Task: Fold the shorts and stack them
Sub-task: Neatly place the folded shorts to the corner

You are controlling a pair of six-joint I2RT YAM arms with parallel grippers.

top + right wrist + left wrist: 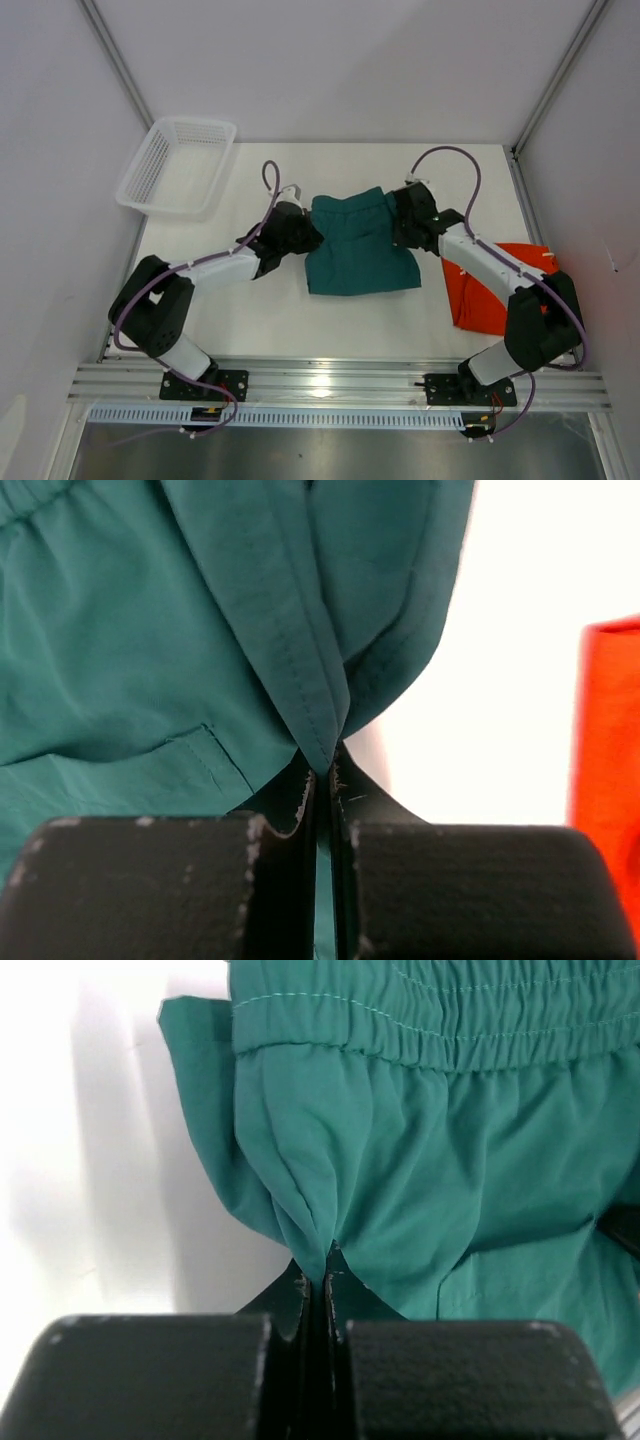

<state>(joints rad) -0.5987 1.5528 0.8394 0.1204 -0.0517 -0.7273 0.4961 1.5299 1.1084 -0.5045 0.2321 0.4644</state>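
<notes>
We pinch the teal shorts (360,255) at opposite sides, left claw (325,1278) and right claw (322,772) each clamped on a tuck of fabric, probably so both edges fold over together.

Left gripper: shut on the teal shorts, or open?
Shut. The left gripper pinches a fold of the teal shorts, jaws pressed together.

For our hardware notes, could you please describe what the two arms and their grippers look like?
The left arm and right arm have white link shells, black joint housings and black bases. A purple cable loops along each arm. The left gripper and right gripper have matte black, blocky fingers with slightly scuffed tips.
</notes>
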